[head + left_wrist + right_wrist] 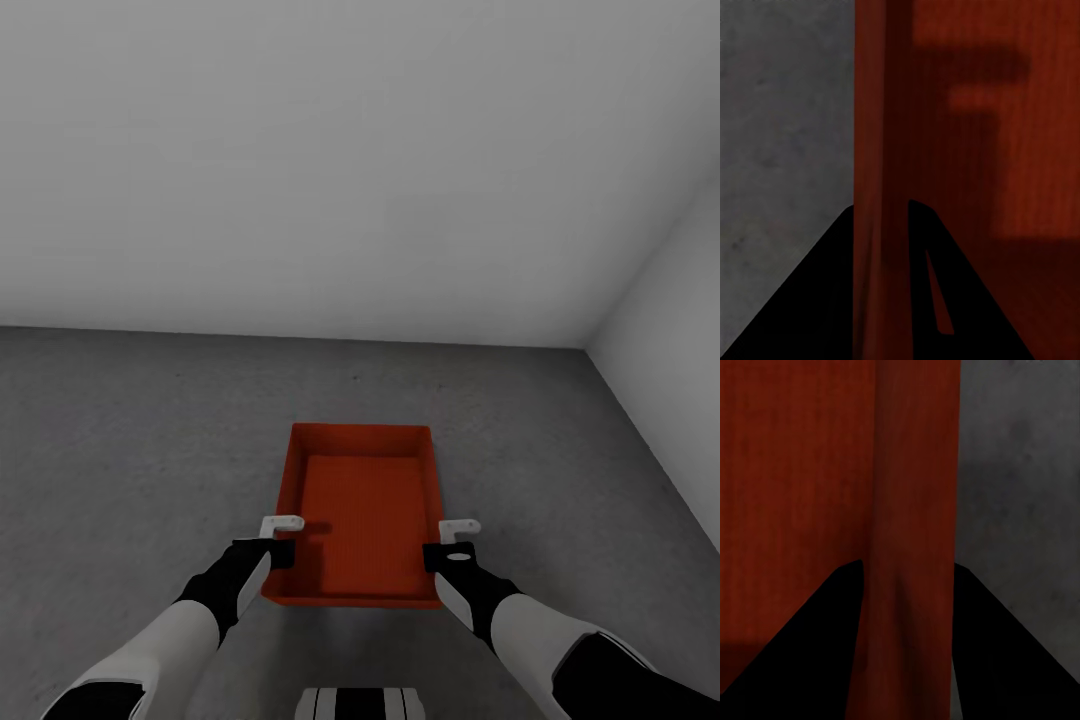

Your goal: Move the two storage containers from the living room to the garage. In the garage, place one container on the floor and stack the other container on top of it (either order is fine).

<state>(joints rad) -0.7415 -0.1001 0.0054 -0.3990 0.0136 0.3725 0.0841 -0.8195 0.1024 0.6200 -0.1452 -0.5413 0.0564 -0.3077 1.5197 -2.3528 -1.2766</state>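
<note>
One orange-red storage container (362, 510) sits low over the grey concrete floor (140, 450) of the garage, straight ahead of me. Whether it touches the floor I cannot tell. My left gripper (284, 546) straddles its left side wall near the front corner, and my right gripper (441, 549) straddles the right wall. In the left wrist view the black fingers (817, 300) of the left gripper (881, 208) press on both sides of the container wall (879, 135). The right gripper (907, 568) likewise clamps the container wall (915, 472).
A plain white wall (300, 150) stands a short way beyond the container. A second white wall (675, 330) closes the right side, meeting it in a corner. Open concrete stretches to the left. My base's top (360, 703) shows at the bottom edge.
</note>
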